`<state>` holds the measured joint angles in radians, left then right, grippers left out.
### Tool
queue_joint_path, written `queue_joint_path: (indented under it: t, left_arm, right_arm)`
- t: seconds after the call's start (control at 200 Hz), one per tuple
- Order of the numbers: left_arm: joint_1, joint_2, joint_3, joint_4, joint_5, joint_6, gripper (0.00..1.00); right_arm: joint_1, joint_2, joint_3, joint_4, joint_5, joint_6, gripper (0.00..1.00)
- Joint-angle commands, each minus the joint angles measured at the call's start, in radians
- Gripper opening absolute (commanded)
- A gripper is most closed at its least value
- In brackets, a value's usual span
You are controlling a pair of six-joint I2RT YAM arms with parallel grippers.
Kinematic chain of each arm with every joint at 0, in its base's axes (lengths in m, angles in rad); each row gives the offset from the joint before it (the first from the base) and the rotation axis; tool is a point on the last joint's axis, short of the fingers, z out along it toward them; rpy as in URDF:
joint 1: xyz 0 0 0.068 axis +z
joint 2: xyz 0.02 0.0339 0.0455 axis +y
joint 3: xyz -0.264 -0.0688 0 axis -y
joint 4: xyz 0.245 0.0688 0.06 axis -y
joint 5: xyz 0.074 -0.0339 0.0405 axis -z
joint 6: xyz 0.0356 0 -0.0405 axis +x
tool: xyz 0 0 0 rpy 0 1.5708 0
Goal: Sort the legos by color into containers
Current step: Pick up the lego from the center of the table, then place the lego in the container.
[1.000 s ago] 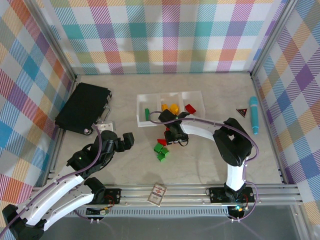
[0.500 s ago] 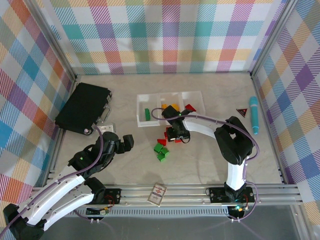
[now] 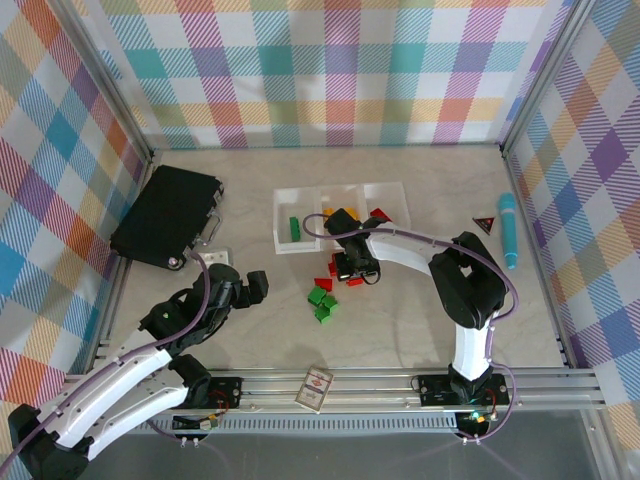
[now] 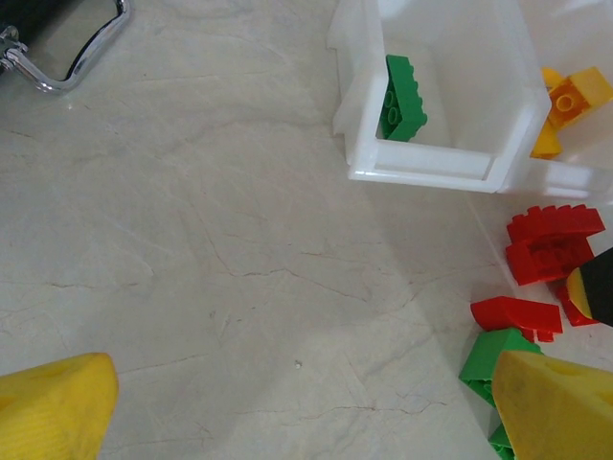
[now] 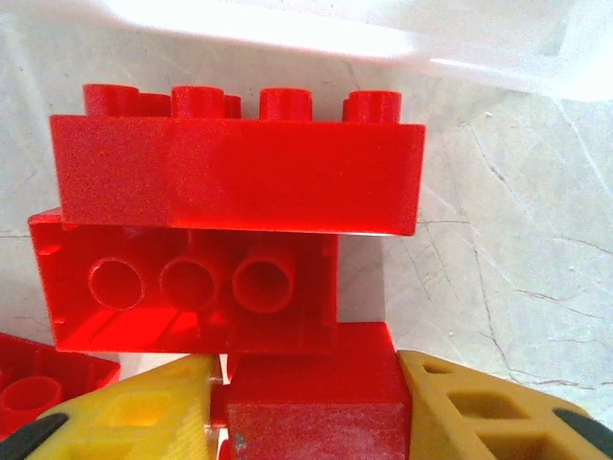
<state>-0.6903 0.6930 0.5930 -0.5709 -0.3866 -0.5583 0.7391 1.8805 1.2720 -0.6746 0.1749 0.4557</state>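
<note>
The containers (image 3: 283,247) stand in a row mid-table; a green lego (image 3: 294,228) lies in the left one, yellow ones (image 3: 330,212) in the middle, a red one (image 3: 381,213) in the right. Just in front, my right gripper (image 3: 350,270) is down among loose red legos (image 3: 325,284). In the right wrist view its yellow fingers press both sides of a small red lego (image 5: 311,393), with two longer red bricks (image 5: 239,172) stacked beyond it. Green legos (image 3: 322,300) lie nearer. My left gripper (image 3: 240,285) hovers open over bare table, fingers (image 4: 53,407) wide apart.
A flat black box (image 3: 165,215) lies at the back left. A teal pen (image 3: 508,230) and a small dark triangle (image 3: 485,224) sit at the right. A red-and-white card (image 3: 314,387) rests on the near rail. The tray wall (image 5: 383,38) is close behind the red bricks.
The right gripper's fingers have narrowed onto the small red lego while it shifted slightly toward the trays. The left arm has stayed still.
</note>
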Motion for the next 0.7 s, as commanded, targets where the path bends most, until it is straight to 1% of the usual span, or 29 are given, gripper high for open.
queue_joint_path:
  t: [0.0,0.215,0.36,0.445,0.56,0.695]
  left_arm:
    - [0.011,0.013,0.013,0.010,-0.004,-0.002,1.00]
    - [0.009,0.030,0.031,0.009,0.008,-0.002,1.00]
    - [0.009,0.026,0.043,0.006,0.010,-0.005,1.00]
    - [0.010,0.021,0.045,0.011,0.014,-0.010,1.00]
    - [0.010,0.017,0.053,0.005,0.020,-0.013,1.00]
    - [0.009,0.017,0.063,-0.007,0.023,-0.016,1.00]
  right_arm:
    - [-0.001,-0.031,0.020,-0.032,0.000,-0.017,0.42]
    - [-0.003,-0.108,0.052,-0.084,0.044,-0.036,0.38]
    - [-0.036,-0.171,0.109,-0.108,0.062,-0.086,0.38]
    - [-0.081,-0.183,0.157,-0.114,0.060,-0.124,0.38]
    - [-0.170,-0.171,0.235,-0.116,0.035,-0.181,0.38]
    - [-0.277,-0.109,0.329,-0.103,-0.021,-0.231,0.38]
